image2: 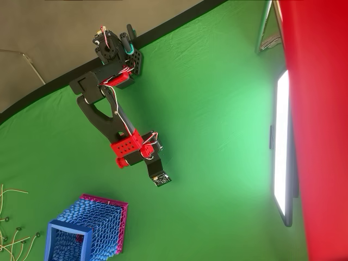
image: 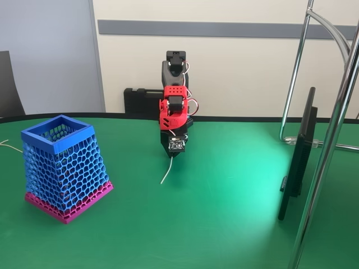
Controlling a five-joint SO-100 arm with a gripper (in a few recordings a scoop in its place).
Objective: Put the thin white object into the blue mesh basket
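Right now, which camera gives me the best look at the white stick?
The fixed view. There the white stick hangs in clear outline from the gripper against the green table, right of the basket. In the overhead view I cannot make the stick out; the gripper covers where it would be.

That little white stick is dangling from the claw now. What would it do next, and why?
Probably open and let the stick go right there, not in the blue mesh basket. In the fixed view the thin white object hangs from the gripper, its lower end at or near the green table, and the basket, open at the top, stands well to the left, taller than the stick's present height.
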